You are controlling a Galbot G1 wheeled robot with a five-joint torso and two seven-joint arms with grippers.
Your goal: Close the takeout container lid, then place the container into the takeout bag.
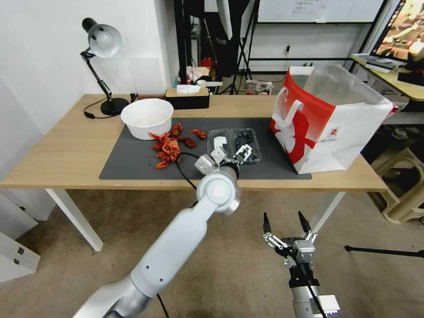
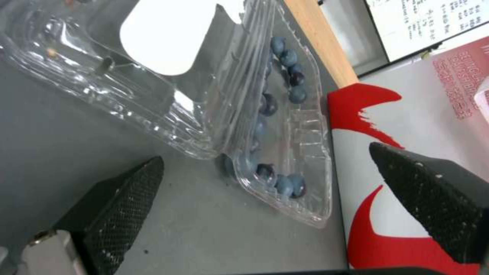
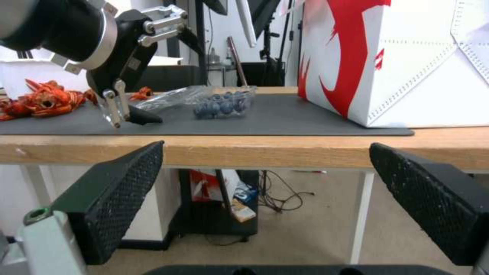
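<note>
The takeout container [image 1: 247, 148] lies open on the dark mat, with blueberries [image 2: 288, 68] in its tray. Its clear lid [image 1: 218, 142], which carries a white label [image 2: 163, 34], is folded out to the side away from the bag. My left gripper [image 1: 230, 154] hovers open just in front of the container, one finger on each side of the hinge, with nothing between its fingers [image 2: 117, 206]. The red and white takeout bag [image 1: 329, 126] stands open to the right of the container. My right gripper [image 1: 283, 218] hangs open just in front of the table's front edge, facing the container [image 3: 221, 105] and the bag [image 3: 397, 57].
A white bowl [image 1: 147, 117] and a pile of red crayfish shells [image 1: 170, 145] lie left of the container on the mat [image 1: 132, 163]. A desk lamp [image 1: 104, 44] and a tissue box [image 1: 187, 97] stand at the back. The wooden table edge [image 3: 255, 151] is level with my right gripper.
</note>
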